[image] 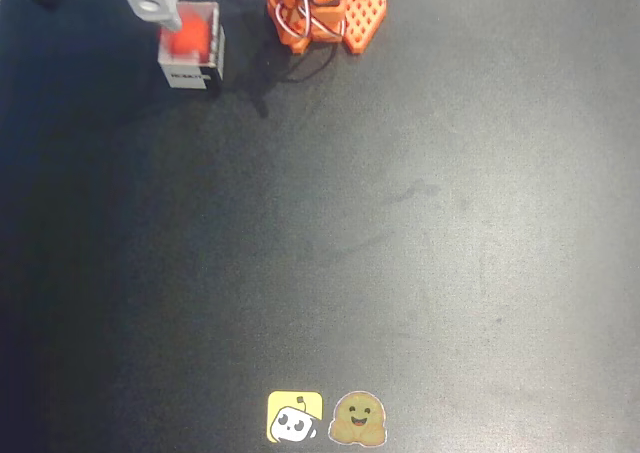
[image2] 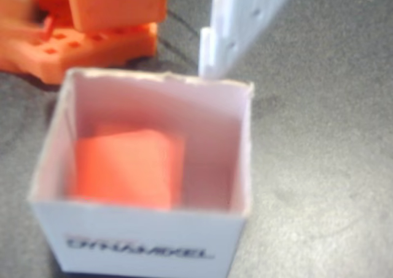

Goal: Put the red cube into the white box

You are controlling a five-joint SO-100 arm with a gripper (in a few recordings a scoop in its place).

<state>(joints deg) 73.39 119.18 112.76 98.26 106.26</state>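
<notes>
the white plastic pincer [image: 158,3] hangs at about eleven o'clock in the overhead view, its blocky housing overlapping the top left corner of the small square white box [image: 193,48] with thin card walls. in the wrist view one white ridged finger [image2: 230,29] rises beyond the box's far rim toward one o'clock; the other finger is out of frame, so i cannot tell how wide the pincer stands. nothing shows between its fingers.

the small bright red matte cube [image2: 129,167] lies inside the white box [image2: 153,241], on the floor toward its left wall in the wrist view. a dark printed label runs along the box's near side. the orange perforated arm base [image: 325,13] sits at twelve o'clock on the dark grey table [image: 400,233]. two cartoon stickers [image: 325,418] lie at six o'clock.
</notes>
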